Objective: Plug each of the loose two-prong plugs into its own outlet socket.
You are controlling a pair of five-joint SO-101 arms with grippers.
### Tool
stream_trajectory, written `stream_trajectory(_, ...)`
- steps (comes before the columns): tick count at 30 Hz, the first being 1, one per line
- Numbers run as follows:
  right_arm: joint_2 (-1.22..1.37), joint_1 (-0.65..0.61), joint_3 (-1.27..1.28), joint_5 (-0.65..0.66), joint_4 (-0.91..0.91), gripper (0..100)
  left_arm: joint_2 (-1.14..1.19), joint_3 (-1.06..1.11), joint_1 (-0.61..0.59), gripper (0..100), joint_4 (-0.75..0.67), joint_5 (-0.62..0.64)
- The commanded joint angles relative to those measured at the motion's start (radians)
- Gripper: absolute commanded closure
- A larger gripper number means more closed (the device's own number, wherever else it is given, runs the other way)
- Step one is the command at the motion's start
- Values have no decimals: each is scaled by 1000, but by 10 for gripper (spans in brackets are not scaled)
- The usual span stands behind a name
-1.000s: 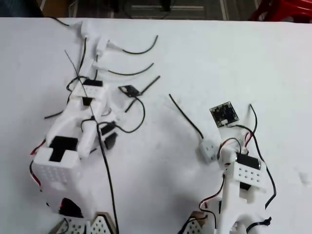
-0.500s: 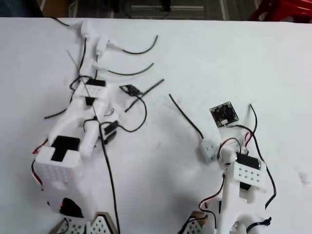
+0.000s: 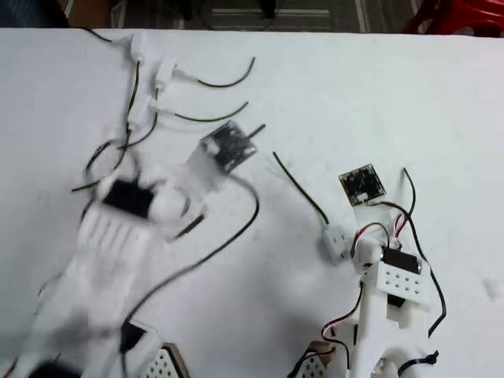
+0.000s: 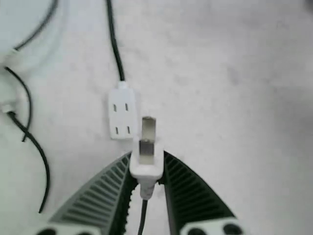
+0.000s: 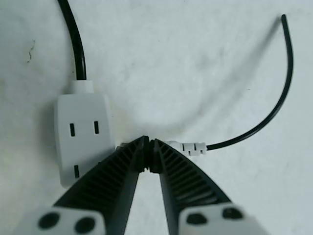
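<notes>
your left gripper (image 4: 146, 159) clamps a plug (image 4: 148, 134), prongs forward, just beside a socket (image 4: 121, 117); right gripper (image 5: 148, 149) low, fingertips pressed together between second socket (image 5: 80, 132) and second plug (image 5: 188, 147)

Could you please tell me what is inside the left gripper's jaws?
A white two-prong plug, prongs sticking out past the jaws, close beside the outlet socket on the table. The jaws cover the sides of its body.
</notes>
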Motion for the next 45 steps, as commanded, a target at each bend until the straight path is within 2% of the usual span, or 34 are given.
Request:
stream_trajectory(1,7,-7,14,8,-2,980,-455,253,39,976,-186,97)
stream_trajectory(7,8,-7,14,8,-2,980,-949,615,136,976,-502,249)
stream_trajectory(11,8,-7,14,8,-2,980,-1236,773,213,976,-629,315)
stream_trajectory(16,5,-7,15,3,-2,980,-1181,781,289,976,-755,344)
stream_trajectory(21,-21,-27,-66,2,31,978,-1181,781,424,976,-879,338)
stream_trajectory(25,-171,-70,-331,0,326,979,-1179,787,522,976,-902,336)
stream_trajectory(29,-386,-245,-712,-2,602,980,-1179,813,544,976,-910,336)
stream_trajectory(35,-524,-628,-1145,-2,705,980,-1179,845,541,976,-928,336)
stream_trajectory(40,-524,-920,-1257,-9,736,980,-1179,858,539,976,-933,336)
stream_trajectory(42,-522,-1027,-1254,-66,739,980,-1179,858,539,976,-933,336)
stream_trajectory(45,-510,-1041,-1191,-114,723,980,-1179,858,539,976,-933,336)
